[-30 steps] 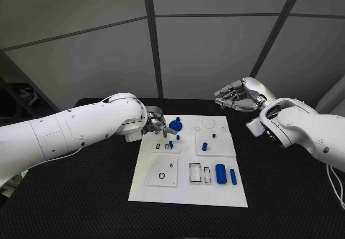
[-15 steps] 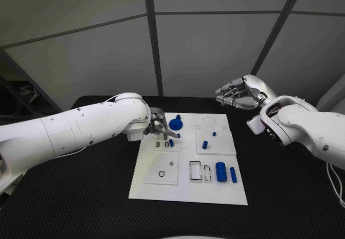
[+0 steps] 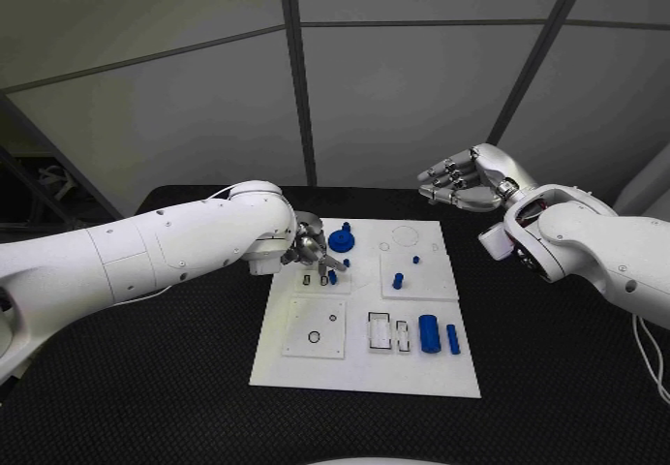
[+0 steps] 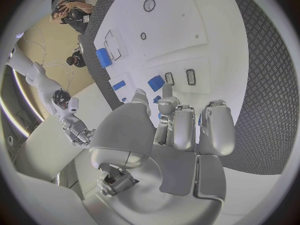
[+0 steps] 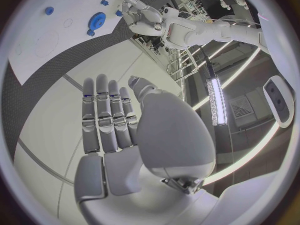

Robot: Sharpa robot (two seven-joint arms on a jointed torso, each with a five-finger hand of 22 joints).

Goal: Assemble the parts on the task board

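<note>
Looks maybe halfway: task board (image 3: 366, 373) has a few blue parts standing, but a blue cylinder (image 3: 429, 335) lies loose. Left hand (image 3: 310, 248) works low over the small slots, can't tell if it's holding anything; right hand (image 3: 468, 181) hovers empty, fingers loosely apart

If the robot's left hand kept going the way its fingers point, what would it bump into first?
Probably a small blue peg standing by the little slots on the white board. The left hand hangs just above them, fingers pointing down at that spot. How high it hangs is hard to judge.
</note>
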